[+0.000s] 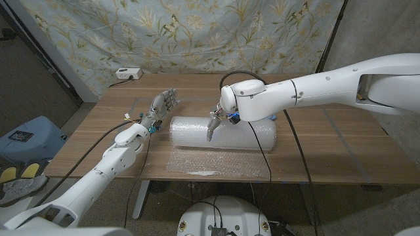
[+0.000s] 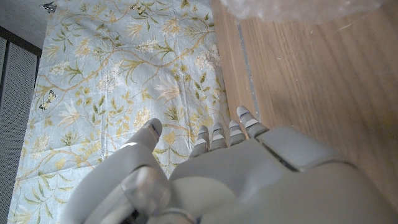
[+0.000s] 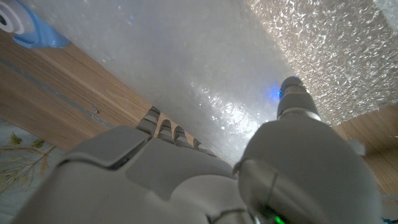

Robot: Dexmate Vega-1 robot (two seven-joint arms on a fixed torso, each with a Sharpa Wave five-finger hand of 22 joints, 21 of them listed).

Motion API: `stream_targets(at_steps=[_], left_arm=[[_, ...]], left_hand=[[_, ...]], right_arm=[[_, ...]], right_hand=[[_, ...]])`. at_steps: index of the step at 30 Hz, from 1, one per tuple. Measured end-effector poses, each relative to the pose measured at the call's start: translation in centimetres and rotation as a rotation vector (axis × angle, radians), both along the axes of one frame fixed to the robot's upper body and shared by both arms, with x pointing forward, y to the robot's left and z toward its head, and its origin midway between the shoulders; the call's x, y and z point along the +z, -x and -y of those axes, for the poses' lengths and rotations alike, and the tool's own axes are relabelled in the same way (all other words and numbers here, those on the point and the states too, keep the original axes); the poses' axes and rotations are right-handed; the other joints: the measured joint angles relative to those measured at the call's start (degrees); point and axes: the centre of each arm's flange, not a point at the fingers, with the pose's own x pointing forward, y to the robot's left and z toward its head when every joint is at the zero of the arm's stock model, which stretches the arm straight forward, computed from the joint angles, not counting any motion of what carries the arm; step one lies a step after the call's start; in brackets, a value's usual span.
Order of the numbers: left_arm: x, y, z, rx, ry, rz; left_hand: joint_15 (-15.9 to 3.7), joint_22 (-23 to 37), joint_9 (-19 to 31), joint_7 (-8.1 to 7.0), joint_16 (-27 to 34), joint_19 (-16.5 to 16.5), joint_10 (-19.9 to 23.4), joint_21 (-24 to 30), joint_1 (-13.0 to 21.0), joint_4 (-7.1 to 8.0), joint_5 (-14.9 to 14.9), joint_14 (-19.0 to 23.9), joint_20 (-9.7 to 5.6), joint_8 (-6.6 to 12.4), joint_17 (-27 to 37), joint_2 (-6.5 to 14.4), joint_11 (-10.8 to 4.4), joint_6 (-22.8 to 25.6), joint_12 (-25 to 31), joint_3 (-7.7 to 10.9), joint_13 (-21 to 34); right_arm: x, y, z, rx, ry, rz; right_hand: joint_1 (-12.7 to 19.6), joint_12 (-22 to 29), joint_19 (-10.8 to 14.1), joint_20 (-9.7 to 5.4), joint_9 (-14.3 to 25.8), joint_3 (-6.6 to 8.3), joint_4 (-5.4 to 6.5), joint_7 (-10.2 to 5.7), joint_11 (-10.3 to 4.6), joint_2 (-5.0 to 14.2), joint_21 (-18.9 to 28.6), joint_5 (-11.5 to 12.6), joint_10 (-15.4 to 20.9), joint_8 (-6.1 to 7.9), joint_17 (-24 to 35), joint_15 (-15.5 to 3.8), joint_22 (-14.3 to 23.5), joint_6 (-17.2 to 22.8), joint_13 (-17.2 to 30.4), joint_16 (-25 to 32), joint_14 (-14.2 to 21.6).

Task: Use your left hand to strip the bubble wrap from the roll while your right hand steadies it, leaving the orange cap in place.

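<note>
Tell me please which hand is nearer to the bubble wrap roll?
The right hand: it is on the bubble wrap roll, thumb down its front near the middle. The left hand is open beside the roll's left end, apart from it.

One bubble wrap roll point(image 1: 223, 133), two hands.

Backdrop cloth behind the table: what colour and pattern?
Pale blue backdrop cloth with cream flowers, leafy branches and butterflies; clearest in the left wrist view.

Wooden table point(image 1: 328, 141) stands before a floral cloth backdrop point(image 1: 197, 33). White power strip point(image 1: 127, 73) sits at the table's far left corner. Blue container point(image 1: 26, 134) on the floor, left.
</note>
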Motion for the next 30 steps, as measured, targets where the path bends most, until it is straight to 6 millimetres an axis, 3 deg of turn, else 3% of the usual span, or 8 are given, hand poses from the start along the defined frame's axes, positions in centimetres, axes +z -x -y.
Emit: stream_targets(at_steps=[13,15,24,30], left_arm=[[-0.1,0.1,0.1,0.001,0.004,-0.002],[-0.1,0.2,0.1,0.001,0.004,-0.002],[-0.2,0.3,0.3,0.001,0.007,-0.004],[-0.2,0.4,0.4,0.003,0.009,-0.006]], left_hand=[[0.20,0.00,0.00,-0.21,0.00,0.31,0.00,-0.21,0.00,-0.17,0.00,0.20,0.31,0.00,0.00,0.00,0.00,0.20,0.00,0.17,0.00],[0.20,0.00,0.00,-0.21,0.00,0.31,0.00,-0.21,0.08,-0.24,0.00,0.20,0.31,0.00,0.00,0.08,0.00,0.20,0.00,0.24,0.08],[0.51,0.00,0.00,-0.21,0.00,0.45,0.31,-0.45,0.23,-0.24,0.00,0.51,0.45,0.00,0.00,0.23,0.31,0.20,0.00,0.24,0.30],[0.51,0.00,0.00,-0.21,0.00,0.64,0.31,-0.45,0.23,-0.24,0.00,0.51,0.64,0.00,0.00,0.23,0.31,0.81,0.00,0.24,0.29]], right_arm=[[-1.0,-0.4,0.2,0.003,-0.001,-0.019],[-1.0,-0.4,0.2,0.005,0.000,-0.020],[-1.2,-0.5,0.2,0.011,0.014,-0.021],[-1.3,-0.6,0.2,0.015,0.030,-0.016]], right_hand=[[-0.47,0.42,0.61,0.61,0.00,-0.89,0.57,0.01,0.08,0.47,0.03,0.55,0.03,0.39,-0.01,0.00,0.00,-0.01,-0.19,0.44,0.00],[-0.47,1.39,1.50,0.56,0.00,-1.74,0.77,0.01,0.42,0.47,0.45,1.11,-0.01,0.83,-0.01,0.00,0.00,-0.01,0.23,1.01,0.00],[-0.70,3.52,3.93,-1.87,0.42,-3.08,1.18,1.00,1.04,0.72,0.45,2.20,-0.01,1.71,0.97,0.00,0.00,0.08,2.64,2.56,-0.01],[-0.16,4.94,5.68,-3.62,0.77,-3.93,1.38,1.89,1.04,1.67,0.88,2.65,-0.01,1.94,1.97,-1.08,-0.01,0.02,4.63,4.09,0.14]])
